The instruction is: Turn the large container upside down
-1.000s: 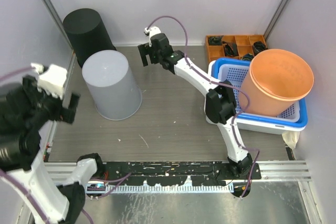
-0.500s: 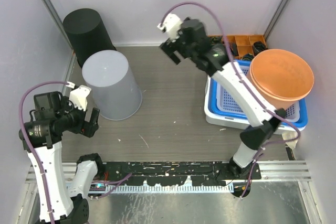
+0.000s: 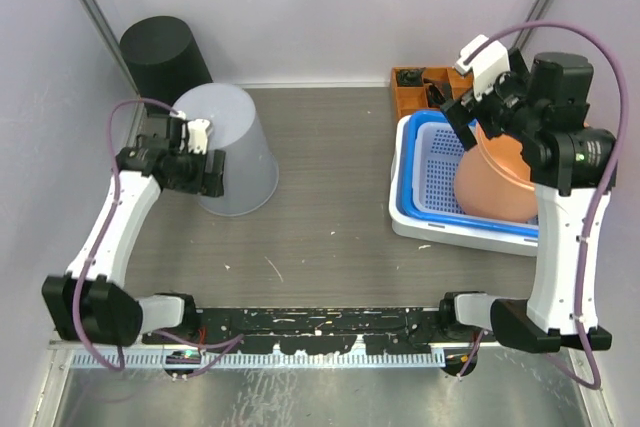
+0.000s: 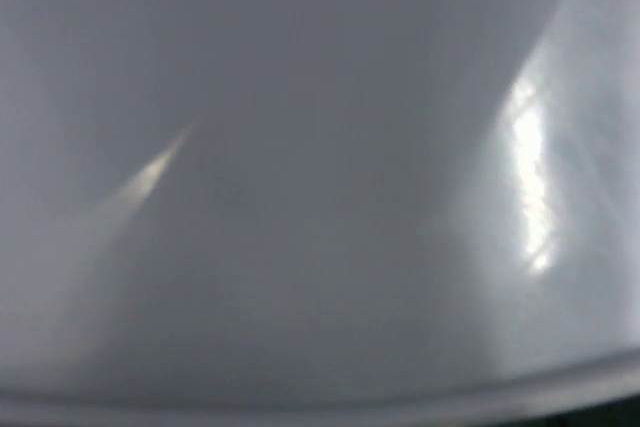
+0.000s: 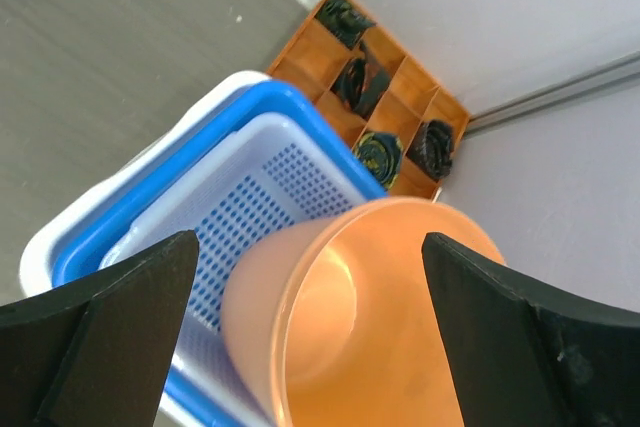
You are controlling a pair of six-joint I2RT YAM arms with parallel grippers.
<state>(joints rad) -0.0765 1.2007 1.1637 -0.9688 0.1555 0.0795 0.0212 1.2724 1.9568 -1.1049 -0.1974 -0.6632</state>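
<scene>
**Hidden or unclear.** In the left wrist view the wall of the pale grey translucent plastic container [image 4: 320,187] is filling the whole frame; no fingers are showing there. In the top view the right arm is covering the mouth of the orange plastic bucket [image 3: 495,187] and most of the orange compartment tray [image 3: 408,97] at the far-right corner of the table [image 3: 330,197]. The dark items in the tray [image 5: 390,97] are too small to identify.

**Pincers.** The left pincer [image 3: 208,154] is pressing against the left side of the grey container [image 3: 240,162]. How far it is open cannot be told. The right pincer [image 3: 478,107] is hovering above the bucket. In its wrist view its fingers are spread wide [image 5: 308,247], grasping nothing.

**Objects.** The grey container is standing bottom-up near the table's left edge, toward the far-left corner. The black cylinder [image 3: 160,47] is standing just behind it. The bucket [image 5: 350,317] is lying tilted in the blue-rimmed white mesh basket [image 3: 440,119] at the right edge. The basket rim [image 5: 170,172] is showing clearly from the right wrist.
</scene>
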